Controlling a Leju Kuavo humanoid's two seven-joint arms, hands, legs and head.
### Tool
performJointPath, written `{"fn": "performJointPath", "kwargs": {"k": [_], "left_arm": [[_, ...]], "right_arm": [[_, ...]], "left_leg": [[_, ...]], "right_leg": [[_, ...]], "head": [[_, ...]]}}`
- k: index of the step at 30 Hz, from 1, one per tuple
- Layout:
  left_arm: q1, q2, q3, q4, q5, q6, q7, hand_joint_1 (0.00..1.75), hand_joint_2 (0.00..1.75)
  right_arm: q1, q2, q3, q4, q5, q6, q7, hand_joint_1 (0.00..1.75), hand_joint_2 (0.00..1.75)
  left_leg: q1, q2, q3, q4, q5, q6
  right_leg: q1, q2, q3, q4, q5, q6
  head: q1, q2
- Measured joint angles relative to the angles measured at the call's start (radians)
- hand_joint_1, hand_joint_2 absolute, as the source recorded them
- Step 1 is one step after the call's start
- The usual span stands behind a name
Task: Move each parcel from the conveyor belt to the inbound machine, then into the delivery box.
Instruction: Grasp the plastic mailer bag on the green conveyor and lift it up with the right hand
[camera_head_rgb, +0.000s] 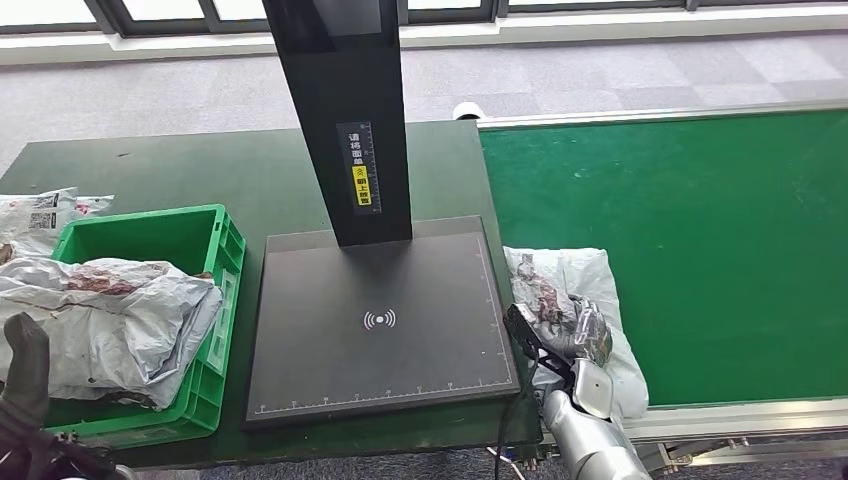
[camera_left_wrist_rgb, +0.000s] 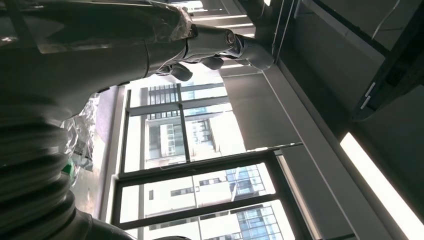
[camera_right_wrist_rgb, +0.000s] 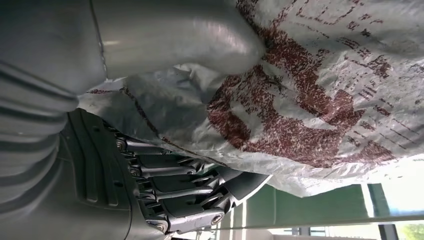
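wireless-scan symbol on scanner plate (camera_head_rgb: 379, 320), unreadable yellow-and-white label on post (camera_head_rgb: 361, 166)

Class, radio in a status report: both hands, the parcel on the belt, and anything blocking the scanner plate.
Right hand grips parcel at conveyor belt edge. Left hand low by green crate, state unclear. Scanner plate bare.

Even daylight from windows (camera_head_rgb: 420, 12); wrist views backlit, glare, soft foreground.

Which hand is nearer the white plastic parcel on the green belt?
Right. The right hand grips the white plastic parcel at the belt's near edge; the left hand hangs far across, by the green crate.
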Motion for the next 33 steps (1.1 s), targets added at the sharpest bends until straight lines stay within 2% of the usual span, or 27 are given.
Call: {"fn": "performJointPath", "kwargs": {"k": [12,16,19,22,25,33], "left_arm": [[0.001,0.0,0.018,-0.009,-0.028,0.0,0.0,0.0,1.75],[0.001,0.0,0.032,-0.013,-0.059,0.0,0.0,0.0,1.75],[0.001,-0.001,0.041,-0.015,-0.077,0.0,0.0,0.0,1.75],[0.001,-0.001,0.052,-0.019,-0.084,0.0,0.0,0.0,1.75],[0.001,-0.001,0.057,-0.023,-0.086,0.0,0.0,0.0,1.75],[0.001,-0.002,0.058,-0.025,-0.087,0.0,0.0,0.0,1.75]], "right_arm": [[-0.016,-0.002,0.0,0.018,-0.006,0.048,-0.006,1.75,1.75],[-0.017,-0.002,0.0,0.019,-0.012,0.028,-0.023,1.75,1.75],[-0.011,-0.001,0.0,0.016,-0.045,-0.041,-0.082,1.75,1.75],[0.016,0.011,0.0,-0.04,-0.111,-0.128,-0.215,1.75,1.75],[0.05,0.037,0.0,-0.14,-0.153,-0.151,-0.309,1.75,1.75],[0.081,0.064,0.0,-0.263,-0.167,-0.156,-0.326,1.75,1.75]], "left_leg": [[0.0,0.0,0.001,0.0,0.0,0.0],[0.0,0.0,0.002,0.0,0.0,0.0],[0.0,0.0,0.001,0.0,0.0,0.0],[0.0,0.0,0.0,0.0,0.0,0.0],[0.0,0.0,0.0,0.0,0.0,0.0],[0.0,0.0,-0.001,0.0,0.0,0.0]], "right_leg": [[0.0,0.0,0.001,0.0,0.0,0.0],[0.0,0.0,0.001,0.0,0.0,0.0],[0.0,0.0,0.001,0.0,0.0,0.0],[0.0,0.0,0.001,0.0,0.0,0.0],[0.0,-0.001,0.0,0.0,0.0,0.0],[0.0,-0.001,-0.001,0.0,0.0,0.0]], "head": [[0.0,0.0],[0.0,0.0],[0.0,0.0],[0.0,0.0],[0.0,0.0],[0.0,0.0]]}}
